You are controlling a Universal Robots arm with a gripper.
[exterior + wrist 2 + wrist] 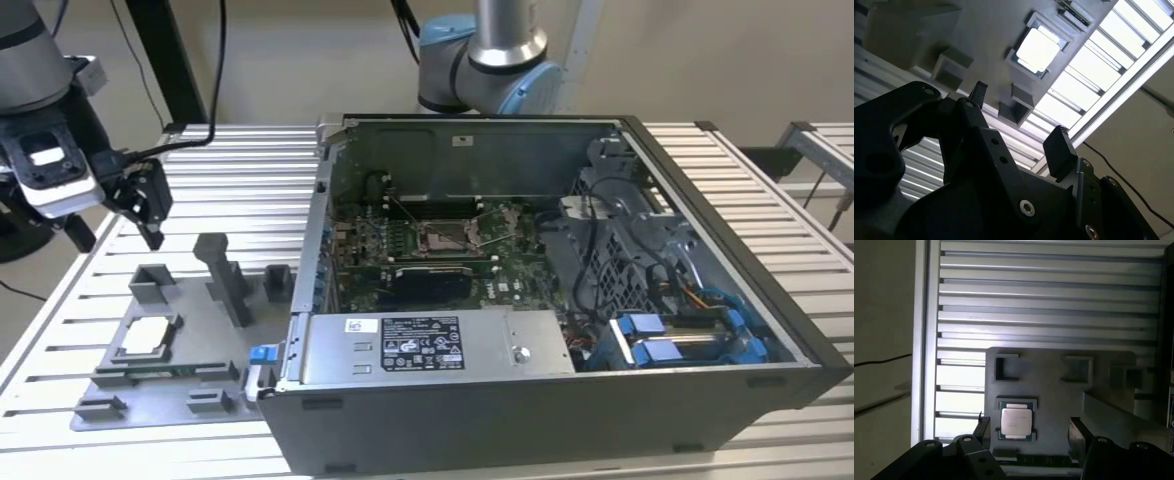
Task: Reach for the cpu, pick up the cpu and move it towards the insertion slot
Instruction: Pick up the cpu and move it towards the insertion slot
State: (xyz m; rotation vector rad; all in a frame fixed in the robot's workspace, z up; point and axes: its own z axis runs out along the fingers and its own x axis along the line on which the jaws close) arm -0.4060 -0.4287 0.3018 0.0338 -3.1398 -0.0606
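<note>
Black gripper (pixel 1029 427) sat closest to the lens in both wrist views, its body cut off at the frame edge. Its fingers (pixel 1077 432) stood wide apart w/ nothing btwn them, so it was empty. Beyond that gap, in the first wrist view, the cpu (pixel 1015 421) lay flat in a square pocket of the grey fixture plate (pixel 1054 387), silvery face up; faint marks on the face couldn't be read. In the second wrist view the cpu (pixel 1038 50) was a bright white square w/ no marks to make out. In the exterior view the gripper (pixel 144 222) hung above the slatted table (pixel 254 160) at the exterior view's left, approx 12 o'clock from the cpu (pixel 147 336) and well apart from it. The open computer case (pixel 534 410) stood at approx 3 o'clock from the fixture plate, just beside it. Inside, the insertion slot (pixel 445 236) w/ its silver frame sat mid-board, approx 2 o'clock from the cpu. A white label (pixel 420 345) on the metal box at the case's near side carried print & symbols, too small to read. The arm base (pixel 487 55) at 12 o'clock of the case was cut off at the frame edge.
</note>
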